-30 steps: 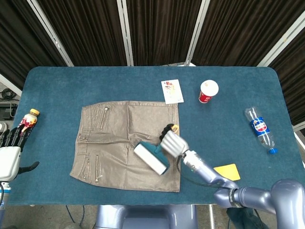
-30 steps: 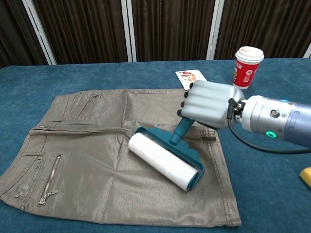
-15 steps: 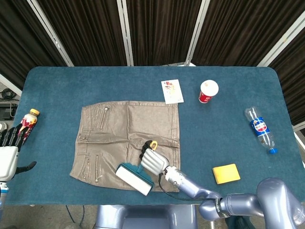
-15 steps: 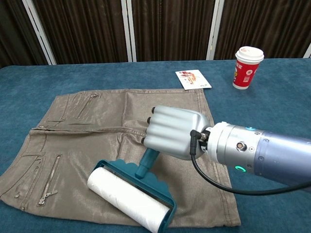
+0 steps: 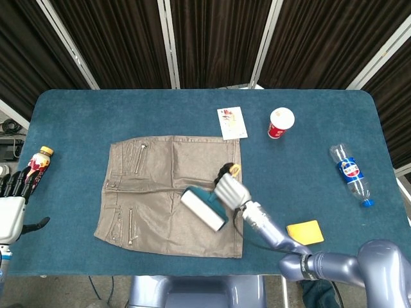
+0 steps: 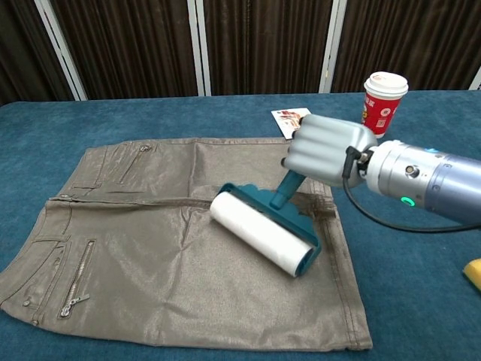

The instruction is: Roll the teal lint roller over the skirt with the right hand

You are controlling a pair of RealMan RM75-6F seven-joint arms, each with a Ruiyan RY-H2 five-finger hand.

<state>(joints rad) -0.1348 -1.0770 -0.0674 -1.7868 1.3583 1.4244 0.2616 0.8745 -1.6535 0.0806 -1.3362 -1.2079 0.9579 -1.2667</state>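
A: Where's everything, left to right?

B: Left hand (image 5: 13, 215) idles at the frame's lower-left edge, fingers apart. The skirt (image 6: 173, 241) lies centre, the teal lint roller (image 6: 264, 229) on its right half, handle wrapped by the right hand (image 6: 327, 150).

A: Advice?

B: Keep the drum flat; avoid rucking the fabric.

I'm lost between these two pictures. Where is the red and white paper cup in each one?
Head view: the paper cup stands on the blue table, upper right of centre, right of the small card.
Chest view: the paper cup stands at the upper right, behind the right hand.
Shared landmark: the small card, lying between the cup and the skirt in both views.
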